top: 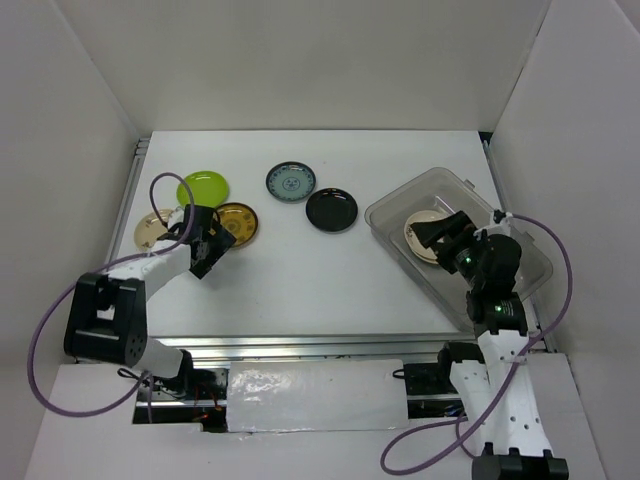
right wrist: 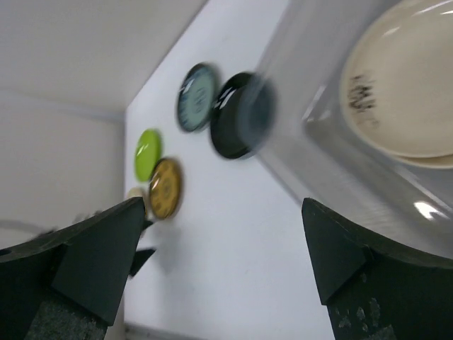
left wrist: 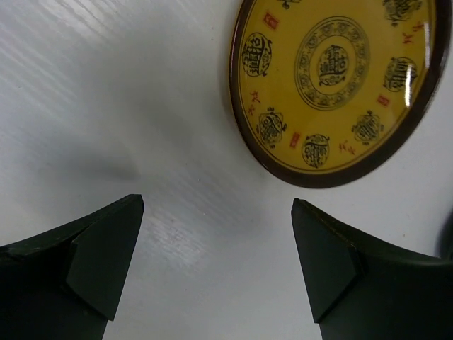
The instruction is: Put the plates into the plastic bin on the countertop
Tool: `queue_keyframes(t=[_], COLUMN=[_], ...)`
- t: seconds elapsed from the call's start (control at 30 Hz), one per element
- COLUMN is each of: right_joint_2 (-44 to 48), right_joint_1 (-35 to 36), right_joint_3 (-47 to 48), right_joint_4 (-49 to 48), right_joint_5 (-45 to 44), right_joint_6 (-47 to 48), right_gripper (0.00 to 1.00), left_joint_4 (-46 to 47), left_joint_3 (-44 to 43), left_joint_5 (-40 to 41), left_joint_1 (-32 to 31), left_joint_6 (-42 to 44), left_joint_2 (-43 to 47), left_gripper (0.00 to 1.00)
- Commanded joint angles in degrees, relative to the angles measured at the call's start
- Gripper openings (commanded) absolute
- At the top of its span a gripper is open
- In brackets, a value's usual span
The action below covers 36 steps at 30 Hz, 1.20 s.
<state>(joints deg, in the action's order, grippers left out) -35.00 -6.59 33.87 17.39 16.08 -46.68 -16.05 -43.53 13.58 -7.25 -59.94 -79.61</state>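
Both claws spread wide, nothing in either! The left gripper (left wrist: 216,262) hangs low over the plain white countertop (top: 300,270), its 2 dark fingers (left wrist: 99,258) apart and just short of the round mustard-brown patterned plate (left wrist: 333,85). Beside that plate lie the glossy lime green plate (top: 204,187) and a cream plate (top: 152,230) at the far left. Mid-table sit the blue-grey patterned plate (top: 290,181) and the shiny black plate (top: 331,209), close together. Over on the right, the right gripper (right wrist: 223,269) hovers open above the clear rectangular plastic bin (top: 392,212). A cream plate with dark marks (right wrist: 400,92) lies inside it, with what looks like a second rim beneath.
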Motion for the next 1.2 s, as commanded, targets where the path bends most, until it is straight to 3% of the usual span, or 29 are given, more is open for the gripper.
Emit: queue_keyframes(t=[0.0,0.3,0.4,0.43,0.5,0.53,0.6,0.63,0.8,0.87,0.97,1.1,1.17], right_joint_2=[2.13,4.77,5.03,4.95,5.12,5.21,5.65,6.08,5.22,3.37,-1.89,-13.49,-19.36], right_joint_1=[3.41,10.54,11.25,11.34,11.42,11.51,11.51,11.69,12.82,14.32,20.46,32.31,34.97], right_joint_3=[-1.70,-0.38,-0.47,-0.29,0.06,0.15,0.50,0.67,0.41,0.15,0.76,4.71,7.08], right_joint_4=[-6.40,-3.32,-3.32,-3.06,-2.89,-2.71,-2.45,-2.36,-4.72,-6.39,-10.78,-11.50,-10.63], right_joint_5=[10.88,10.20,9.68,9.76,9.85,9.85,9.85,9.76,10.72,11.69,11.00,2.07,-1.99], right_joint_6=[-0.26,3.08,3.17,3.17,3.08,3.08,2.91,2.82,2.64,2.55,3.51,5.98,6.33], right_gripper=[1.00,1.00,1.00,1.00,1.00,1.00,1.00,1.00,1.00,1.00,1.00,1.00,0.99], left_joint_4=[8.48,11.74,11.57,11.75,11.66,11.40,11.05,10.52,7.01,6.39,8.05,9.02,9.37], left_joint_3=[-2.44,-3.23,-2.88,-2.53,-2.09,-1.83,-1.04,-0.60,0.72,1.60,1.87,1.43,1.16], left_joint_5=[-1.72,0.21,0.30,0.22,0.13,0.21,0.04,0.39,1.53,1.54,-5.02,-14.36,-18.30], left_joint_1=[1.09,2.76,2.85,2.76,2.85,2.76,2.68,2.59,-0.22,-4.17,-10.74,-17.09,-19.99], left_joint_6=[0.09,-1.58,-2.28,-2.54,-2.72,-2.81,-2.64,-2.20,0.61,3.15,9.13,11.60,11.43], left_joint_2=[-5.79,-15.21,-16.62,-16.80,-16.80,-16.54,-15.23,-14.44,-4.36,0.75,12.25,18.70,20.80], left_gripper=[0.99,0.91,0.74,0.62,0.48,0.33,0.22,0.01,0.00,0.00,0.00,0.00,0.00])
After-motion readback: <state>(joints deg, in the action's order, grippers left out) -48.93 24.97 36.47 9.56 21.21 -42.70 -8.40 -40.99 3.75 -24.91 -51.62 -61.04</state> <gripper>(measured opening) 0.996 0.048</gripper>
